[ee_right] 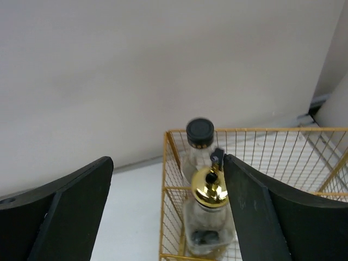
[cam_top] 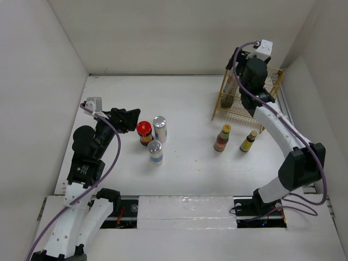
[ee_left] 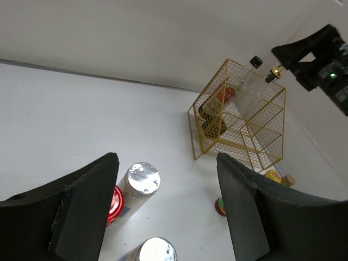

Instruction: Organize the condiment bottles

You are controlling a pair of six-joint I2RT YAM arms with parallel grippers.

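- Over the yellow wire basket (cam_top: 234, 111) at the far right of the table (cam_top: 190, 174), the right gripper (ee_right: 167, 160) hangs with its jaws wide apart, clamped on nothing.
- Two tall clear bottles stand upright inside the basket, right under that gripper. The gold-capped bottle (ee_right: 209, 187) lies between the fingers, its cap just beside the finger on the right of the wrist view. The black-capped bottle (ee_right: 199, 132) stands just beyond it, toward the far wall.
- On the left side, the left gripper (cam_top: 129, 120) points right, jaws apart with nothing between them.
- The red-lidded dark jar (cam_top: 144, 130) stands just beside its fingertips, on their right.
- One silver-capped shaker (cam_top: 160, 128) stands just right of the jar. The second shaker (cam_top: 155, 151) is a little nearer, close to both.
- The yellow-capped red bottle (cam_top: 222, 137) and the small dark bottle (cam_top: 249, 141) stand upright on the table, near the basket's near side and well apart from the left gripper.
- The table is plain white, with white walls (cam_top: 185, 32) on the left, far and right sides. A purple cable (cam_top: 111, 157) runs along each arm.
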